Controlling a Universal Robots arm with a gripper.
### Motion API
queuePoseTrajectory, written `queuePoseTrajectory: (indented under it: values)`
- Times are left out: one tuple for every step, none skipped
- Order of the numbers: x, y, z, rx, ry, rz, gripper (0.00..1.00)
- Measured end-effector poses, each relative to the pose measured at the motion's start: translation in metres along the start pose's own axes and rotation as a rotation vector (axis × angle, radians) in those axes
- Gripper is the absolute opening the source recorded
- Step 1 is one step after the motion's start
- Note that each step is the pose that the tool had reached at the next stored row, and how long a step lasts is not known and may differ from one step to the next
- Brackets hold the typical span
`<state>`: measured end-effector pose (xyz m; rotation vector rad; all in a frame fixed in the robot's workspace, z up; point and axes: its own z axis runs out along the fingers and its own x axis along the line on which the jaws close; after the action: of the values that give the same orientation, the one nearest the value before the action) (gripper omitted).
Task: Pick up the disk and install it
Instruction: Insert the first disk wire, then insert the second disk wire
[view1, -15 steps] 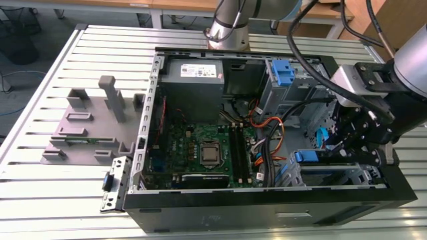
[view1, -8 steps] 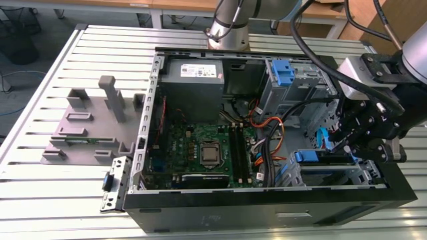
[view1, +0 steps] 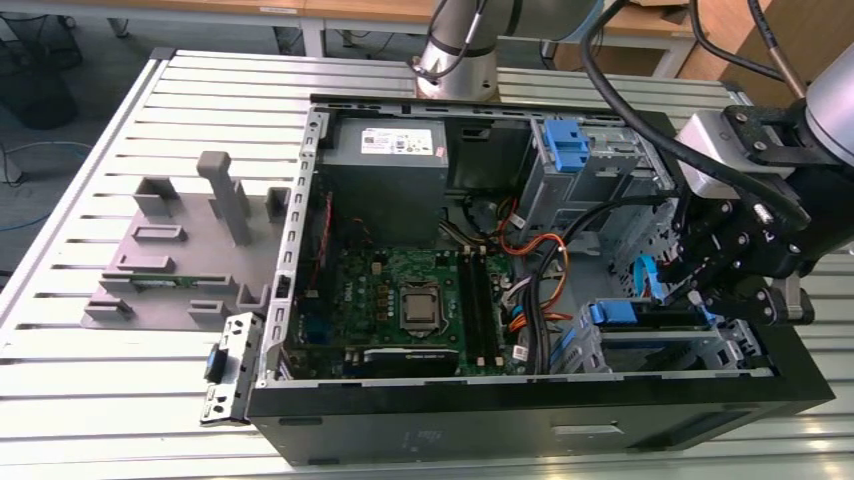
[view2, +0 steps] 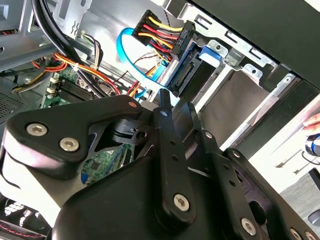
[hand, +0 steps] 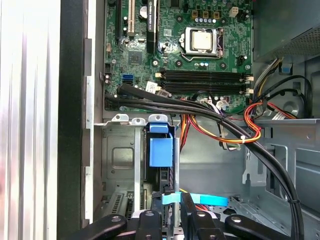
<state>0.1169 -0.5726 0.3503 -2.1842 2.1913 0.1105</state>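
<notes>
Exterior view
- Gripper: one, black, hanging over the drive cage in a corner of the open computer case.
- Gripper state: cannot tell whether spread or pressed together, since its own black linkage covers the tips.
- Disk: one, seated in the cage directly under the gripper, with only its blue carrier end and a dark strip visible.
- Spare blue bracket: one, in the far cage, well apart from the gripper.
- Power supply: one, across the case from the gripper.
- Motherboard: one, well apart from the gripper and lower in the case.
- Grey fixture: one, outside the case on the slatted table, far from the gripper.

Second wrist view
- Gripper: black links in the foreground; grip state unclear.
- Black connector: one, with red, yellow and black wires, just ahead of the gripper.
- Light-blue cable: one, looping beside that connector.
- Disk: blue carrier corner just past the connector, body mostly hidden.

First wrist view
- Gripper: cut off at the frame edge; grip state unclear.
- Disk: edge-on in its cage slot straight ahead of the gripper, blue tab facing out.
- Light-blue cable: crossing at the gripper's tip; contact unclear.
- Memory slots: four, beyond the cage.
- Processor socket: one, farther still.
</notes>
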Motion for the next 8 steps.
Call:
queuePoseTrajectory:
  values:
    - [0.0000, 0.0000, 0.0000, 0.0000, -0.0001, 0.000, 0.29]
    - [0.0000, -0.0003, 0.0000, 0.0000, 0.0000, 0.000, 0.29]
    - [0.0001, -0.0012, -0.0001, -0.0001, 0.0001, 0.000, 0.29]
    - [0.0001, -0.0028, -0.0001, 0.0000, 0.0000, 0.000, 0.29]
    - [0.0000, -0.0042, -0.0001, 0.0000, 0.0000, 0.000, 0.29]
    - [-0.0001, -0.0052, -0.0002, 0.0000, 0.0001, 0.000, 0.29]
    - [-0.0001, -0.0053, -0.0001, 0.0000, 0.0000, 0.000, 0.29]
    - [0.0000, -0.0057, -0.0001, 0.0000, 0.0000, 0.000, 0.29]
